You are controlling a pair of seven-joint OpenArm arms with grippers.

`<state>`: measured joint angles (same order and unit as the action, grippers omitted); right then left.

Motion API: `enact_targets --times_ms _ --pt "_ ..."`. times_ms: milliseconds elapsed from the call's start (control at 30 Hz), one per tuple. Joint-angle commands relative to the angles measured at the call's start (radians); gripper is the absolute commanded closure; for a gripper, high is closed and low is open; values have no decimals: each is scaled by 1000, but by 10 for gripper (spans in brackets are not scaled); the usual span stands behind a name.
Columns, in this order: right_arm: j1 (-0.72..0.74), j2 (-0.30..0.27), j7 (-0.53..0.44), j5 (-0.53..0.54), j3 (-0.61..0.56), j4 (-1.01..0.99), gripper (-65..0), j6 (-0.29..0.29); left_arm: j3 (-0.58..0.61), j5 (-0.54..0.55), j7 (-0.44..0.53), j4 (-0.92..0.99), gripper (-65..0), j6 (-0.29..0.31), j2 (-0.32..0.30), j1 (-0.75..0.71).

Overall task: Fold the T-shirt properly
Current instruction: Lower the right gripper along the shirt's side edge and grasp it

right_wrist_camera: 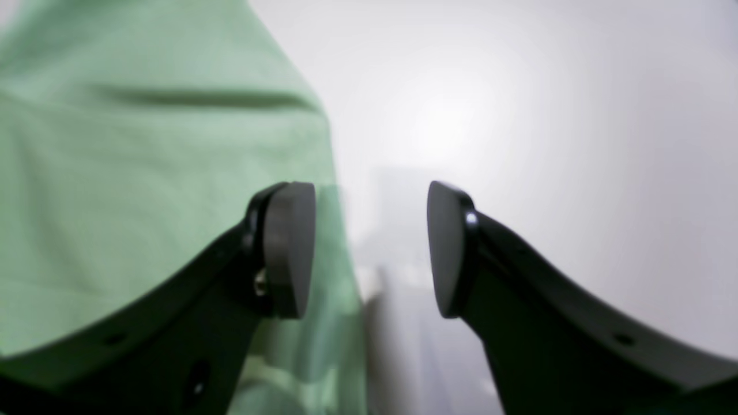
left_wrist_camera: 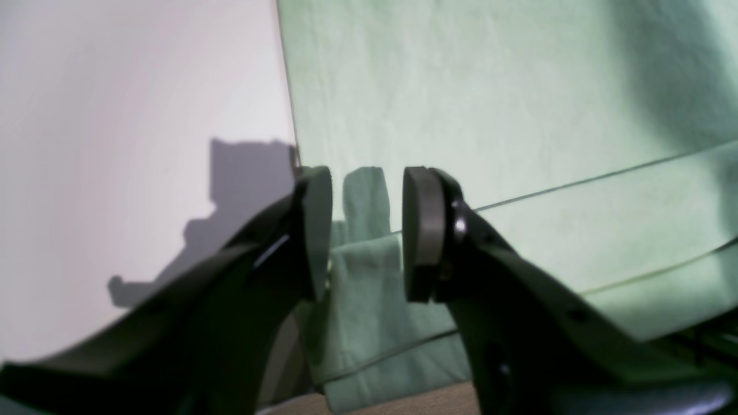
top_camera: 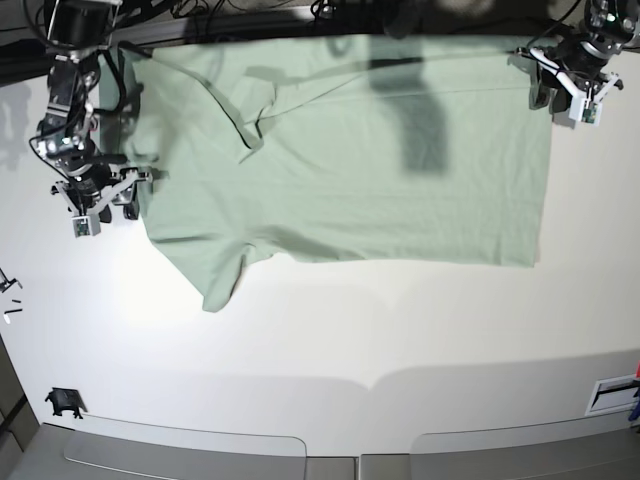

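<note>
The pale mint-green T-shirt (top_camera: 380,170) lies spread flat on the white table (top_camera: 350,340), with one sleeve (top_camera: 222,280) pointing toward the front. My left gripper (top_camera: 565,100) sits at the shirt's far right corner. In the left wrist view this gripper (left_wrist_camera: 367,196) is open, its pads straddling the cloth (left_wrist_camera: 461,86) just inside its edge, with a gap on both sides. My right gripper (top_camera: 100,205) is at the shirt's left edge. In the right wrist view it (right_wrist_camera: 372,248) is open, one pad over the blurred cloth edge (right_wrist_camera: 144,144) and the other over bare table.
Cables and arm bases run along the back edge of the table. A small black clip (top_camera: 63,402) lies at the front left, tiny dark bits (top_camera: 10,308) sit at the left edge, and a white label (top_camera: 612,392) lies at the front right.
</note>
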<state>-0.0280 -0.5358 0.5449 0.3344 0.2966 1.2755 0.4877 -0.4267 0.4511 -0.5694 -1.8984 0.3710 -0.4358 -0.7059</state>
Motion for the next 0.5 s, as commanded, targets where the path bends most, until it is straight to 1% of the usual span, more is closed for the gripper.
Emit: enact_targets --times_ms 0,100,167,367,467 --pt "41 -27 -14 40 6 -20 -295 23 -6 10 21 -16 -192 2 -10 -6" --pt "122 -33 18 115 6 -134 -295 95 -6 10 21 -16 -192 2 -10 -6" --pt "172 -32 24 146 6 -212 -295 134 -6 10 21 -16 -192 2 -10 -6" --pt "281 -32 25 214 6 -419 -295 188 -6 10 21 -16 -192 2 -10 -6" --pt "294 -31 60 279 6 -462 -295 210 -6 10 21 -16 -192 2 -10 -6"
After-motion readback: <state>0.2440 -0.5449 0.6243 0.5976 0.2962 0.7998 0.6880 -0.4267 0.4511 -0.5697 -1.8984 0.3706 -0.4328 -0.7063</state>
